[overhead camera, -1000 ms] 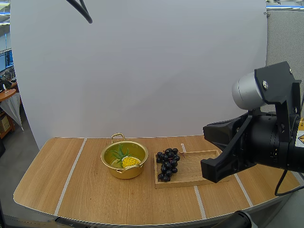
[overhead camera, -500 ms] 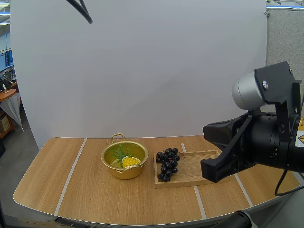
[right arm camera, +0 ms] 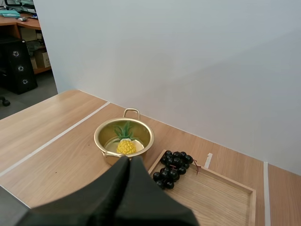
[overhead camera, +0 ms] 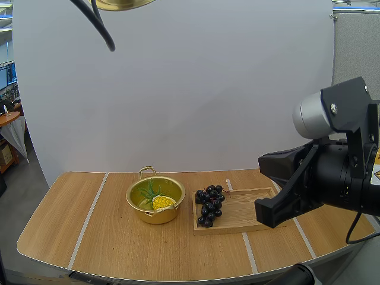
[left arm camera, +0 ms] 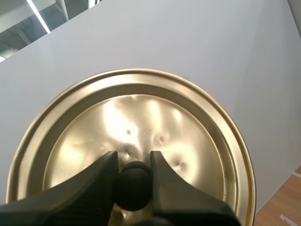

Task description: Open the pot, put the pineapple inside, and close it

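High above the pot (overhead camera: pixel 155 200), the lid (overhead camera: pixel 120 5) is running off the high view's top edge, so we are seeing just its lower rim. Our left gripper (left arm camera: pixel 134 161) is pinching the black knob (left arm camera: pixel 134 186), its fingers covering the lid's near rim. Right of the pot, our right arm (overhead camera: pixel 320 178) is hiding the end of the wooden tray (overhead camera: pixel 237 211) farthest from the pot.

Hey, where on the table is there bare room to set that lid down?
For the lid in the left gripper, widest is the table left of the pot, out to its edge. The front strip before pot and tray, and the tray's bare right half beyond the grapes. Crowded: the narrow gap between pot and grapes.
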